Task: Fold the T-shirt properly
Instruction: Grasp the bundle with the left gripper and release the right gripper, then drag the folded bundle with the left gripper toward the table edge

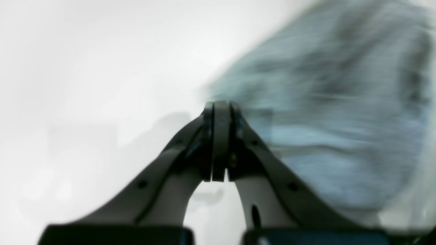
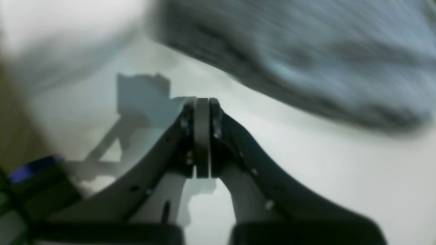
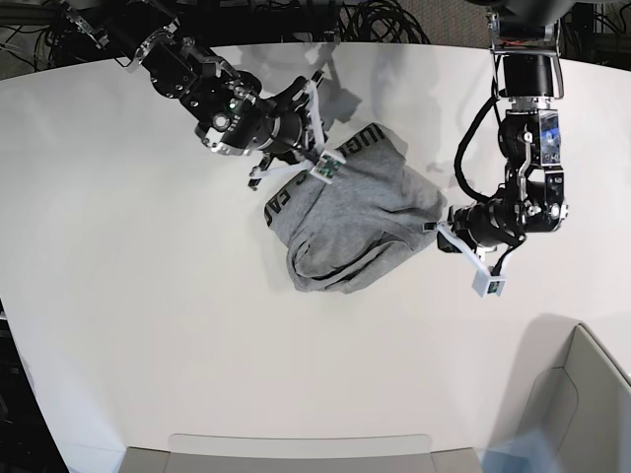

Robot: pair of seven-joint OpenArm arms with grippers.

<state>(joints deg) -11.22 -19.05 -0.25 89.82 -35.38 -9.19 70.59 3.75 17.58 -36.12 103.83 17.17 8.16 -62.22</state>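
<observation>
The grey T-shirt (image 3: pixel 350 217) lies crumpled in a heap at the middle of the white table (image 3: pixel 128 296), with black lettering showing on its upper and left folds. My right gripper (image 3: pixel 314 150) is at the heap's top-left edge. In the right wrist view it (image 2: pixel 202 102) is shut with no cloth between the fingers, and the blurred shirt (image 2: pixel 306 51) lies above it. My left gripper (image 3: pixel 440 227) is at the heap's right edge. In the left wrist view it (image 1: pixel 221 105) is shut, with the blurred shirt (image 1: pixel 340 102) just to its right.
A grey tray (image 3: pixel 296 453) sits at the table's front edge. A grey bin (image 3: pixel 582 394) stands at the front right corner. Cables (image 3: pixel 385 20) lie behind the table's far edge.
</observation>
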